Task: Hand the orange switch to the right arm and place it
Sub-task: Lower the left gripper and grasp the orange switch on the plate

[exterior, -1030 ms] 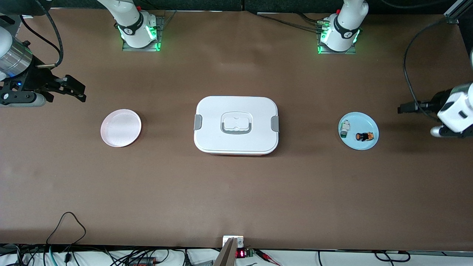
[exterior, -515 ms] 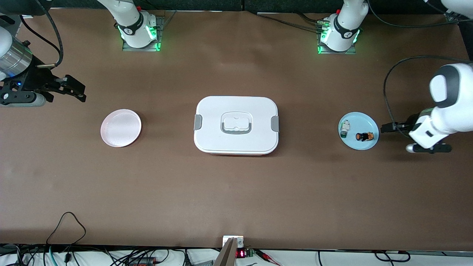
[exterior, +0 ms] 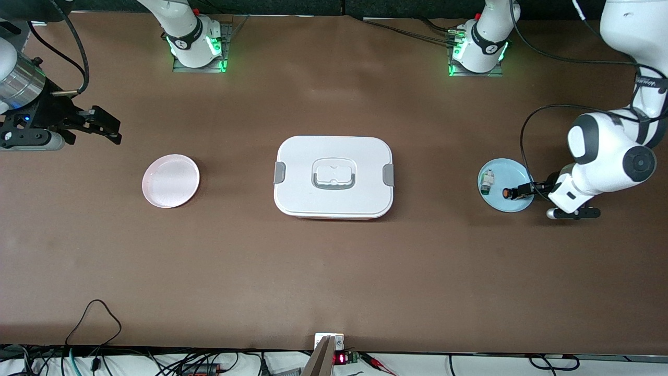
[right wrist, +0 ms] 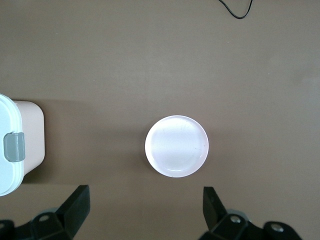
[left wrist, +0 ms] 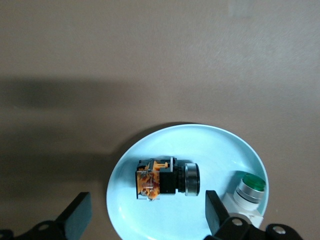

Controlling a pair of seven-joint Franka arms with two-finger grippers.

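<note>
**A:** How far along are you?

**B:** You've barely started. The switch [left wrist: 167, 178] lies on its side on the blue plate [exterior: 519, 206], toward the left arm's end of the table, next to the white-and-green part [left wrist: 247, 192]. Your left gripper [left wrist: 145, 212] hangs over that plate with its fingers [left wrist: 77, 216] spread wide and nothing between them. In its wrist view they straddle the switch, though how high above it they are I can't judge well. The pick-up, the handover and the placing are all left.

**A:** And the right arm?

**B:** It waits at its own end, right gripper [exterior: 107, 127] wide and empty, up over bare table with the pink plate [exterior: 170, 180] in its wrist view. That plate looks like your likely drop spot.

**A:** Room to move?

**B:** Mind the blue plate's rim and the white-and-green part, which sits just beside one finger's line. The white box [exterior: 334, 176] stands mid-table between the plates, so you'd hand over above it or nearer the camera, where the table [exterior: 334, 271] is bare
</note>
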